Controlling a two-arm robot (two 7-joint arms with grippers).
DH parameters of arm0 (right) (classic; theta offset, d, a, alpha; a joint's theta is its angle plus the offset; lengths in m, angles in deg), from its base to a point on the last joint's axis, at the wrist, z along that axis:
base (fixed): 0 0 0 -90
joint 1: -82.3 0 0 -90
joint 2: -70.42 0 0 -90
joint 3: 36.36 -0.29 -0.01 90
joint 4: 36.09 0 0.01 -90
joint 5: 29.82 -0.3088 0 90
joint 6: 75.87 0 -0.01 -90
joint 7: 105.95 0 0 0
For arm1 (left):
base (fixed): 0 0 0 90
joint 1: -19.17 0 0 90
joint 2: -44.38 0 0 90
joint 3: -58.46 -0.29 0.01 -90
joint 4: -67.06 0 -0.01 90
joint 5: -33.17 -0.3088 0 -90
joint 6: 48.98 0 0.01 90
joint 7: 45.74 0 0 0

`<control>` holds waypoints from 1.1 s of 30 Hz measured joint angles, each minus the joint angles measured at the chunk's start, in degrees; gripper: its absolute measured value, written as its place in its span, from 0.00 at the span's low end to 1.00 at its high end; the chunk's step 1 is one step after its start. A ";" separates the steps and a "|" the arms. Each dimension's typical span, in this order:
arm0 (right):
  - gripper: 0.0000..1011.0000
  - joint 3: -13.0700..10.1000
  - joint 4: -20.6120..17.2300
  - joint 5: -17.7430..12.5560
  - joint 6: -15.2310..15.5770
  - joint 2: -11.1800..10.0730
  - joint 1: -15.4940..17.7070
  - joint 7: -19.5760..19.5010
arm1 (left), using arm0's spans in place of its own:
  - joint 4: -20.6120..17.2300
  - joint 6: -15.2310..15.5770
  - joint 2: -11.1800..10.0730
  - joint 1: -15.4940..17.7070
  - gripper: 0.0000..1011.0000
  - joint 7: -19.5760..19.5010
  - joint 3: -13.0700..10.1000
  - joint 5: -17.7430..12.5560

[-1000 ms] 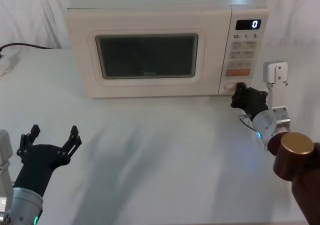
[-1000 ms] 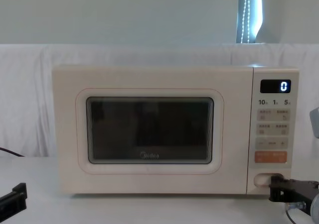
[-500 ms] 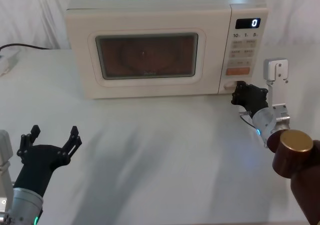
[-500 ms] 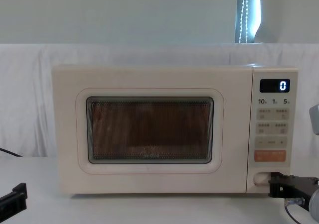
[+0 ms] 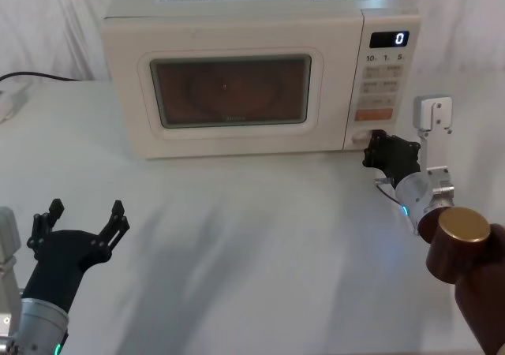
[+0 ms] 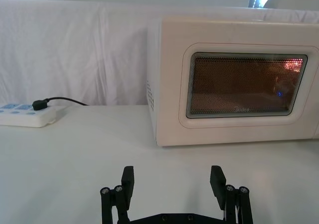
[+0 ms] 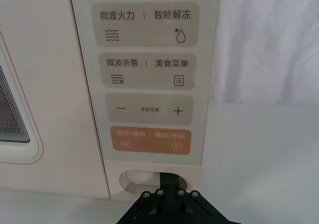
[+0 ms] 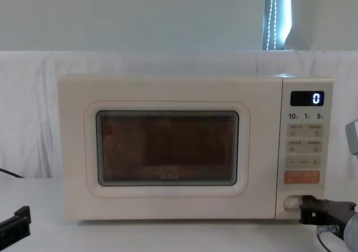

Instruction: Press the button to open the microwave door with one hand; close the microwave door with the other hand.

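Note:
The cream microwave stands at the back of the table. Its microwave door looks close to flush with the front, and the window glows orange from inside. The button sits at the bottom of the control panel, under the orange key. My right gripper is shut, its tips pushed into the button's right half. Near the table's front left, my left gripper is open and holds nothing, well short of the door.
A power strip with a black cord lies left of the microwave. The small white box just right of the control panel is the wrist camera on my right arm. White cloth hangs behind the microwave.
The microwave's inside light came on, so the dark window now glows orange. The right gripper has stayed at the button. The left arm has not moved.

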 joint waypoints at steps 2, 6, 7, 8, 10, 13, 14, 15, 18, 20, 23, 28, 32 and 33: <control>0.00 -0.01 0.09 -0.01 -0.03 0.06 0.00 0.03 | 0.00 0.00 0.00 0.00 0.99 0.00 0.00 0.00; 0.00 -0.02 0.43 -0.02 -0.13 0.15 -0.15 0.09 | 0.00 0.00 0.00 0.00 0.99 0.00 0.00 0.00; 0.00 -0.02 0.48 -0.02 -0.14 0.17 -0.17 0.10 | 0.00 0.00 0.00 0.00 0.99 0.00 0.00 0.00; 0.00 -0.01 0.53 -0.02 -0.15 0.19 -0.20 0.15 | 0.00 0.00 0.00 0.00 0.99 0.00 0.00 0.00; 0.00 0.00 0.71 -0.01 -0.19 0.21 -0.30 0.18 | 0.00 0.00 0.00 0.00 0.99 0.00 0.00 0.00; 0.00 0.02 0.98 0.01 -0.27 0.27 -0.46 0.22 | 0.00 0.00 0.00 0.00 0.99 0.00 0.00 0.00; 0.00 0.03 1.02 0.01 -0.28 0.28 -0.49 0.22 | 0.00 0.00 0.00 0.00 0.99 0.00 0.00 0.00; 0.00 0.04 1.14 0.01 -0.32 0.33 -0.56 0.24 | 0.00 0.00 0.00 0.00 0.99 0.00 0.00 0.00; 0.00 0.06 1.43 0.04 -0.42 0.38 -0.74 0.27 | 0.00 0.00 0.00 0.00 0.99 0.00 0.00 0.00; 0.00 0.09 1.54 0.07 -0.46 0.40 -0.81 0.27 | 0.00 0.00 0.00 0.00 0.99 0.00 0.00 0.00; 0.00 0.12 1.74 0.14 -0.53 0.44 -0.93 0.28 | 0.00 0.00 0.00 0.00 0.99 0.00 0.00 0.00; 0.00 0.17 2.12 0.22 -0.55 0.58 -1.21 0.30 | 0.00 0.00 0.00 0.00 0.99 0.00 0.00 0.00; 0.00 0.19 2.50 0.25 -0.62 0.69 -1.45 0.31 | 0.00 0.00 0.00 0.00 0.99 0.00 0.00 0.00; 0.00 0.19 2.62 0.27 -0.68 0.71 -1.49 0.31 | 0.00 0.00 0.00 0.00 0.99 0.00 0.00 0.00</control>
